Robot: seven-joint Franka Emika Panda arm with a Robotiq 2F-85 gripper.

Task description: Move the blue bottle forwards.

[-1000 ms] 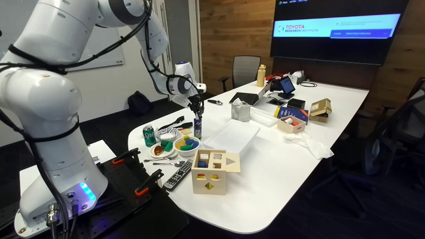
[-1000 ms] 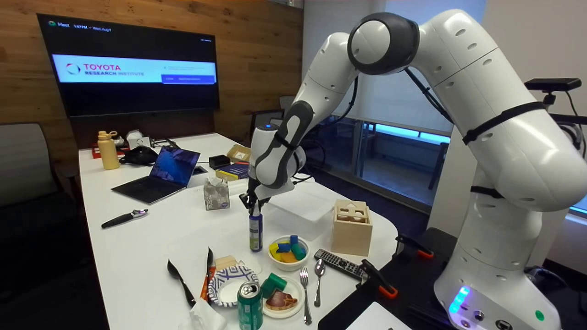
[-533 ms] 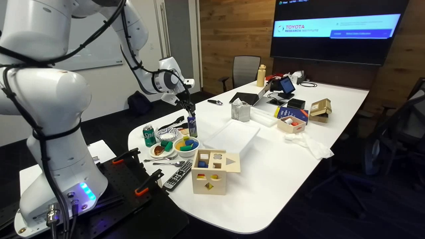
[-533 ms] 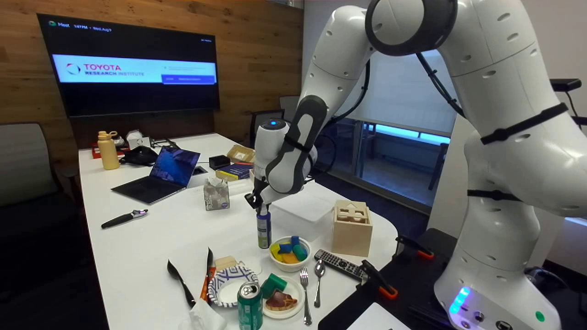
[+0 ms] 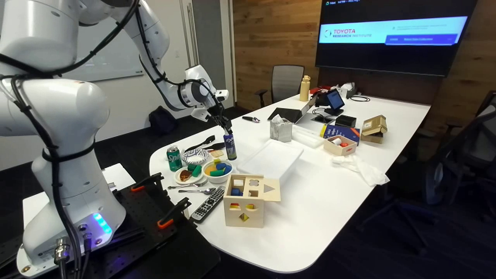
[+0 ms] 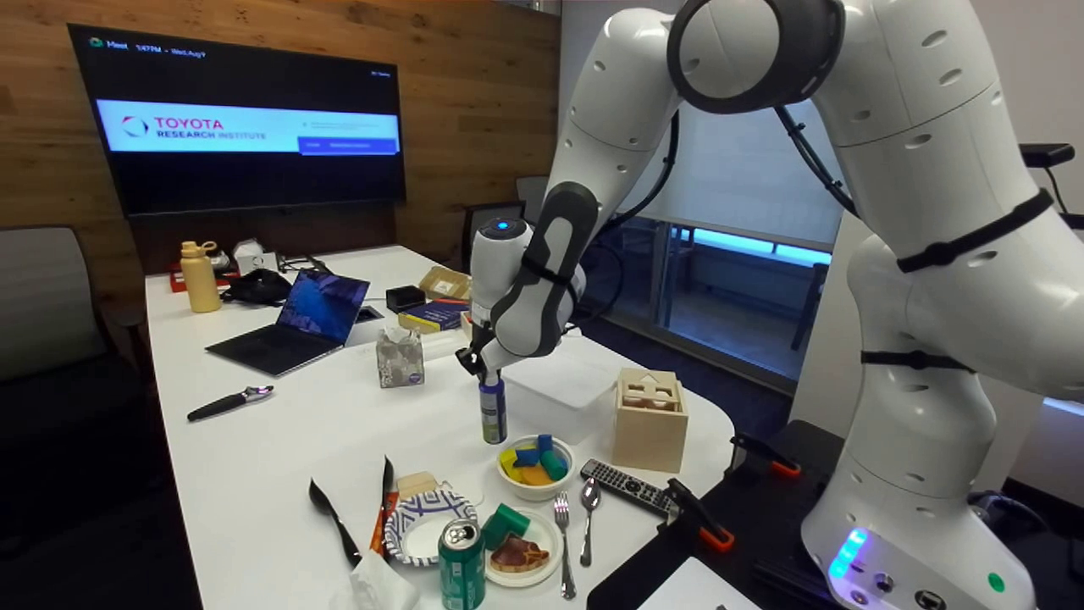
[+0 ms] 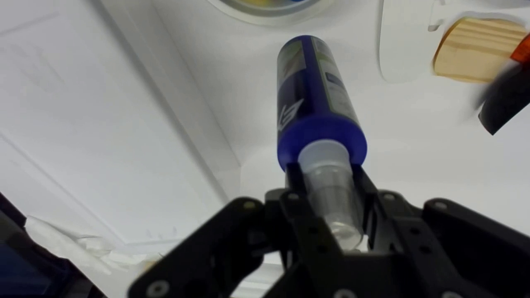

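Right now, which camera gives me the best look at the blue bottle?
The wrist view: the blue bottle looks largest there, its printed label and clear cap showing. Both exterior views show it smaller, with the gripper at its top.

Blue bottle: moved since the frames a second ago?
Yes. In an exterior view the blue bottle has shifted right and slightly up in the picture, closer to the wooden box, which stands where it was.

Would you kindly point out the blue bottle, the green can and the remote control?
Blue bottle (image 7: pixel 316 99), wrist view: body.
Green can (image 6: pixel 462 573), in an exterior view: side wall.
Remote control (image 5: pixel 209 204), in an exterior view: keypad.
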